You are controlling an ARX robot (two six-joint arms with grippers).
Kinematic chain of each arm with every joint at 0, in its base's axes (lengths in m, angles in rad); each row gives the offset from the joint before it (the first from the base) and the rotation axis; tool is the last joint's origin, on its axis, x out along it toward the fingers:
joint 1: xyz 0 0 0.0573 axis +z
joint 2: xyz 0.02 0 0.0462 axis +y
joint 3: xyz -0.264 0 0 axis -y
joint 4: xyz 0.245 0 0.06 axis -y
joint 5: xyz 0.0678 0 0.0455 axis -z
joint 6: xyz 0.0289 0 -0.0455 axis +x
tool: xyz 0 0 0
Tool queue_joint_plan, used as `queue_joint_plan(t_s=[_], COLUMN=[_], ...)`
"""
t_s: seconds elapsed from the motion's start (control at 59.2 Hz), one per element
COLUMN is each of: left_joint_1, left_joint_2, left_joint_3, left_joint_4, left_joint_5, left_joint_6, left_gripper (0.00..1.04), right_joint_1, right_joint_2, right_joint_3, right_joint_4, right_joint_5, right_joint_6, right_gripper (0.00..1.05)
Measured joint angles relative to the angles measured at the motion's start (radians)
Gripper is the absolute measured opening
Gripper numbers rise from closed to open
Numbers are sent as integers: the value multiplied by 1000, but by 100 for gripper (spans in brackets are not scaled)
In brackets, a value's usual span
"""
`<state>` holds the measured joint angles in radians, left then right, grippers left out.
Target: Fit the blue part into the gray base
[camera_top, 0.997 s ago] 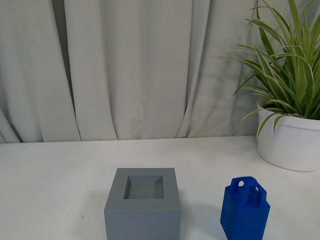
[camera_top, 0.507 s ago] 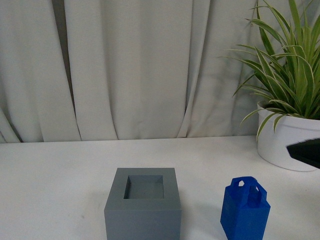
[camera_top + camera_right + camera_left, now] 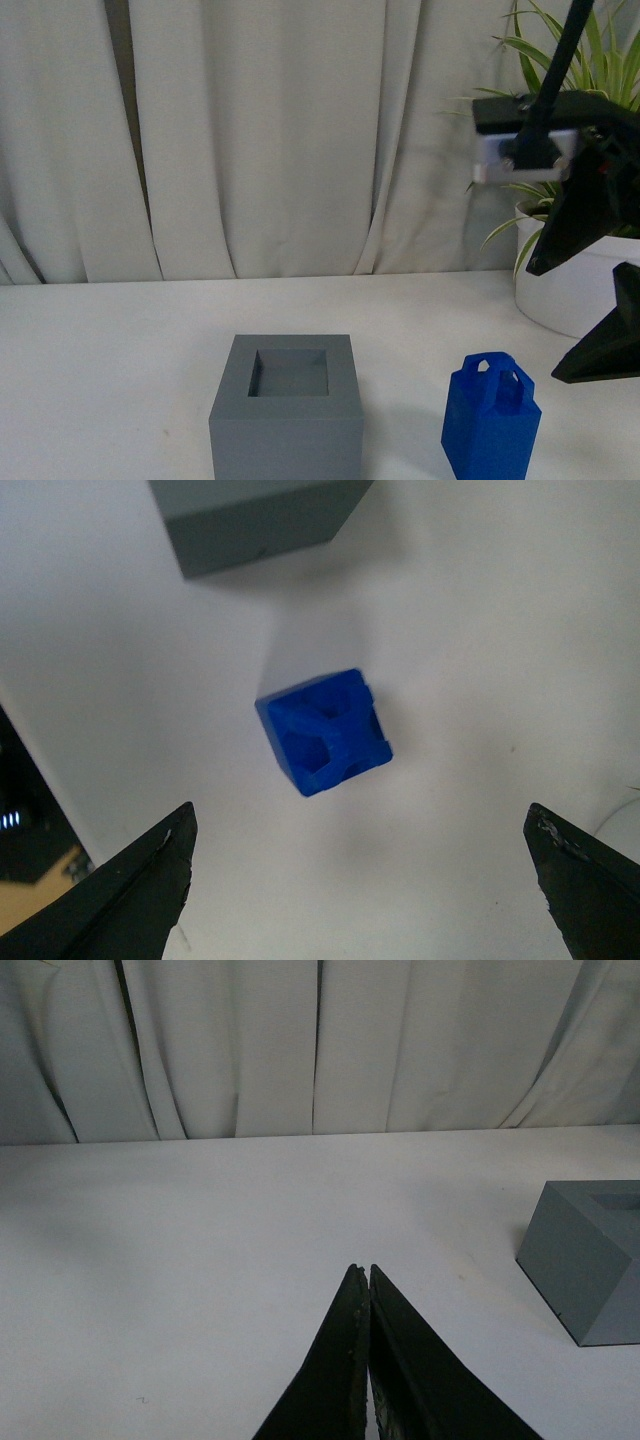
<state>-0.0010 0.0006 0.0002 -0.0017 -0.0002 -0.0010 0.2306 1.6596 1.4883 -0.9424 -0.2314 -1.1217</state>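
The right gripper [image 3: 358,820] is hanging wide open and is holding nothing; in the right wrist view its two dark fingertips are showing in the lower left and lower right corners, and the blue part [image 3: 325,730] is standing between them near the middle of the frame, not touched by either one. The left gripper [image 3: 362,1275] is pressing its fingers flat together with nothing between them, and it is pointing over bare table in the lower middle of the left wrist view, with the gray base [image 3: 590,1260] at the right edge of that frame. In the front view the blue part [image 3: 490,420] is standing upright on the table [image 3: 120,330] in the lower right, loop handle up, well apart from the gray base [image 3: 287,400], which is sitting in the lower middle with its square recess open and empty. So I am judging that the task is only beginning: the grasp, the lift, the carry toward the left of the frame and the insertion are all left to do. Open table is lying on all sides of the blue part, so the fingers are having room to come down around it. The white plant pot [image 3: 570,300] is standing behind the right arm at the right edge, and the curtain [image 3: 280,140] is closing the back.
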Motion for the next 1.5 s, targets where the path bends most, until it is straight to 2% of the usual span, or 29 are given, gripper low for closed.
queue_joint_plan(t_s=[0.186, 0.473, 1.284, 1.369, 1.504], left_joint_1=[0, 0, 0, 0, 0], left_joint_2=[0, 0, 0, 0, 0], left_joint_3=[0, 0, 0, 0, 0], left_joint_4=[0, 0, 0, 0, 0], left_joint_5=[0, 0, 0, 0, 0], left_joint_6=[0, 0, 0, 0, 0], left_gripper=[4, 4, 4, 4, 4], right_joint_1=[43, 90, 97, 95, 89], right_joint_2=[137, 209, 351, 352, 352], right_joint_3=[147, 169, 188, 190, 190], right_joint_4=[-127, -148, -104, -106, -109], right_joint_5=[89, 152, 178, 178, 179], right_joint_6=[-70, -97, -93, -93, -94], right_gripper=[96, 96, 96, 88, 65])
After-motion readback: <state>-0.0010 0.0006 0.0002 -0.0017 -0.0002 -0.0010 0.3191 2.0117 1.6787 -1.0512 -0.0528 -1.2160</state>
